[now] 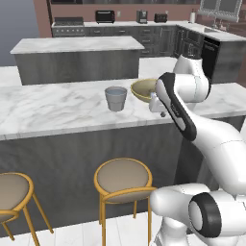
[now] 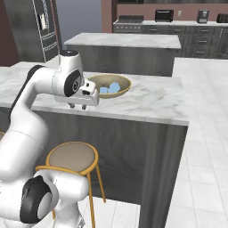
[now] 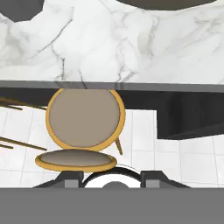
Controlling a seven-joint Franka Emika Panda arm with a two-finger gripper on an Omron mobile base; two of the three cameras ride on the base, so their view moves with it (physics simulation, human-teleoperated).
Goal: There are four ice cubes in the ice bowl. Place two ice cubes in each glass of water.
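The olive-tan ice bowl point(image 2: 122, 83) stands on the marble counter point(image 1: 48, 105), with pale blue ice cubes point(image 2: 111, 88) inside. In the left base view the bowl point(image 1: 142, 89) is partly hidden by my arm. One grey-blue glass of water point(image 1: 116, 98) stands just left of the bowl; the other glass is hidden. My gripper point(image 2: 77, 107) hangs over the counter's front edge, nearer than the bowl, pointing down. It is open and holds nothing; its fingertips point(image 3: 72, 177) stand wide apart. It also appears right of the glass as the gripper point(image 1: 161, 113).
Round stools with yellow frames stand on the floor in front of the counter point(image 1: 124, 175) point(image 1: 9, 192) point(image 3: 83, 116). A second island point(image 1: 77, 45) lies behind the counter. The counter ends at the right point(image 2: 185, 120).
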